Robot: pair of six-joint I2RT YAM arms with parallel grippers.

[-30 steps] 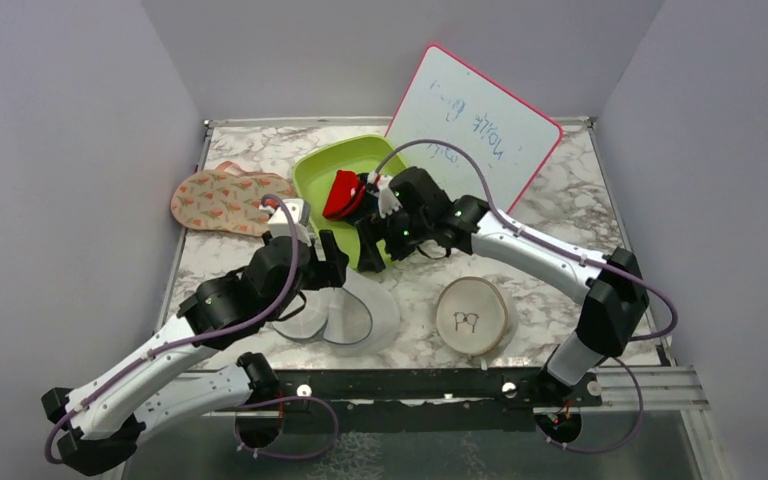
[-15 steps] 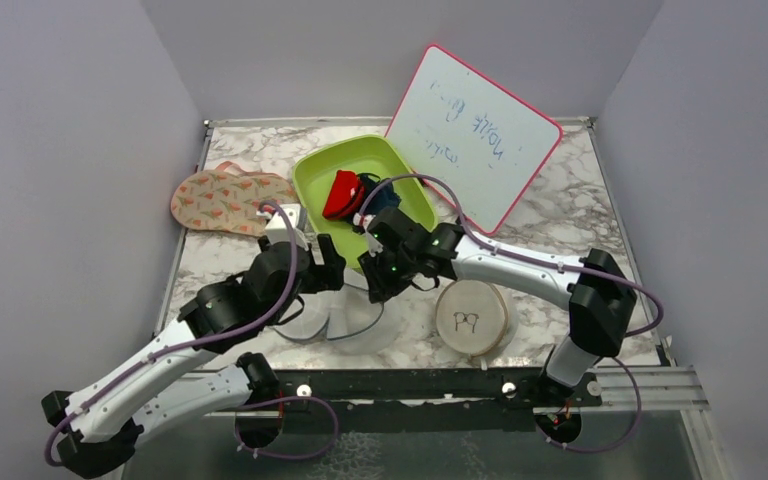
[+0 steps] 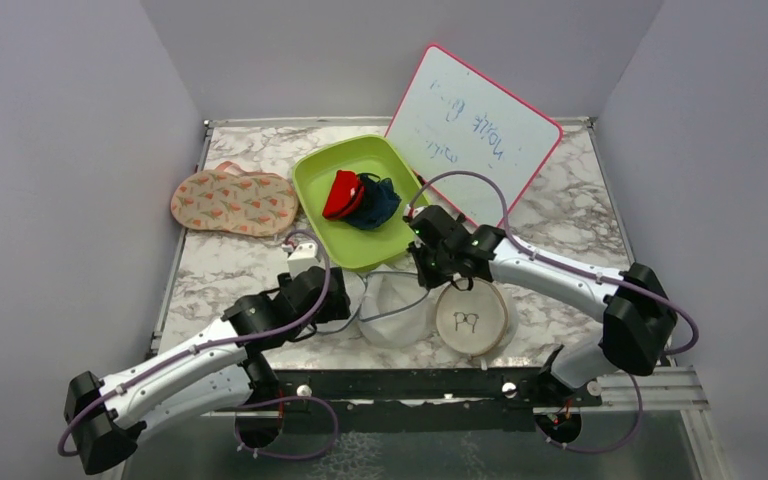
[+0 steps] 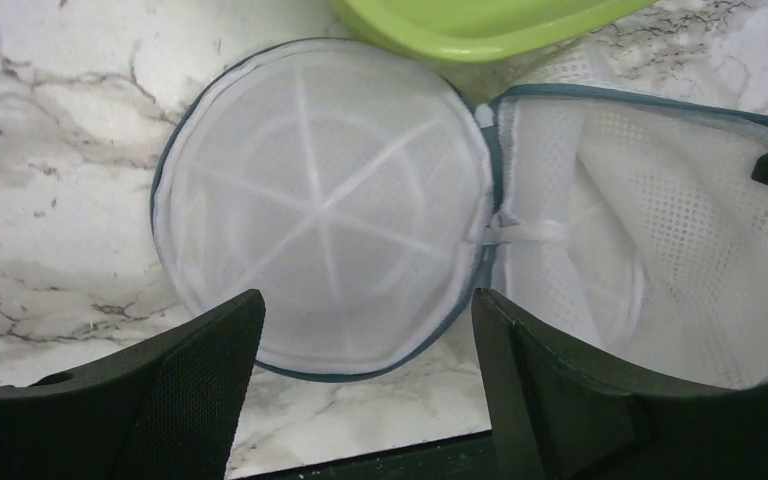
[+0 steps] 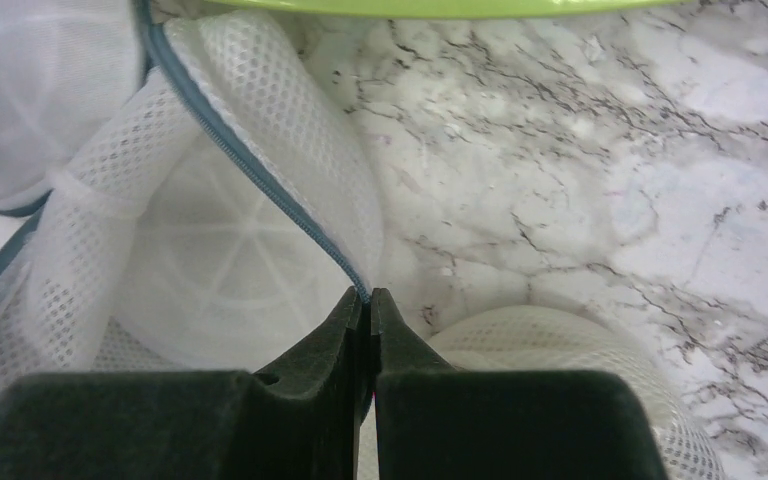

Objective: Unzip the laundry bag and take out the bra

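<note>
The laundry bag (image 3: 397,303) lies unzipped on the marble between my arms, its white mesh body (image 4: 660,240) beside the flopped-open round lid (image 4: 325,200). My right gripper (image 5: 370,296) is shut on the bag's grey-blue zip rim (image 5: 250,165) at its right side, seen from above as the right gripper (image 3: 423,268). My left gripper (image 4: 365,305) hangs open just above the lid's near edge, holding nothing; from above the left gripper (image 3: 343,290) is left of the bag. A red and dark blue bra (image 3: 355,197) lies in the green tray (image 3: 322,172).
A beige round disc (image 3: 473,315) marked with black glasses sits right of the bag, under my right wrist. A patterned slipper (image 3: 232,200) lies at the left, a red-framed whiteboard (image 3: 475,125) leans at the back. The table's near edge (image 4: 380,462) is close below my left fingers.
My right gripper left the bra in the tray, came down to the bag and shut on its zip rim. My left arm drew back toward the near edge. The bag shifted right.
</note>
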